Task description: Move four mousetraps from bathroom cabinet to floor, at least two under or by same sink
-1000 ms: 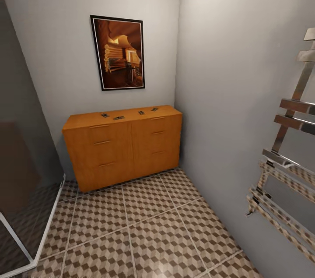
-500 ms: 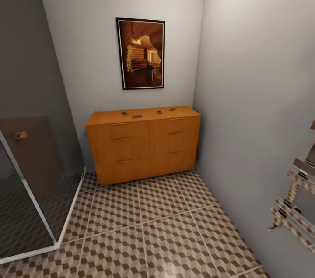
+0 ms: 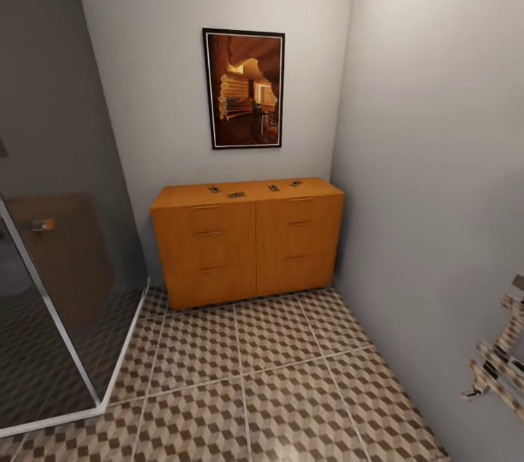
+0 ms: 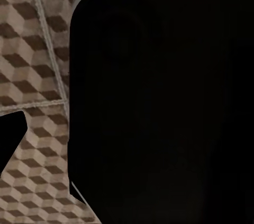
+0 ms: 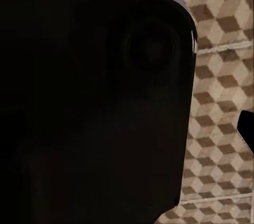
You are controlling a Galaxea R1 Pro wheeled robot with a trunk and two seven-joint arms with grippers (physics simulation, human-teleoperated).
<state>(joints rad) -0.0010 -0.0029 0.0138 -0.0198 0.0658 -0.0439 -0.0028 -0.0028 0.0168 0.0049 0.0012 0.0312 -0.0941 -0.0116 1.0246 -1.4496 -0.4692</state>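
You face the cabinet [image 3: 247, 240] from across the room; it sits in the middle of the head view, against the back wall under a framed picture [image 3: 244, 89]. The four mousetraps [image 3: 236, 194] lie on its top, not in a drawer: two near the centre-left of the top, at [image 3: 215, 190] and [image 3: 236, 194], and two toward the right end, at [image 3: 274, 188] and [image 3: 295, 183]. They are too small here to tell which way each long side runs.

The relation that matters is distance: the traps lie well ahead of you and higher than the bathroom floor [image 3: 276, 389], with a stretch of bare tile between you and the cabinet front. I judge neither arm can reach yet, so you drive forward first. The cabinet stands near the frame's centre, so the right arm looks a little better placed for the right-hand pair, the left arm for the others.

Each wrist view gives you a large dark body over patterned tile; you cannot tell from them how far either end effector is open or whether it holds anything.

A glass shower screen [image 3: 65, 229] stands at the left of the frame.
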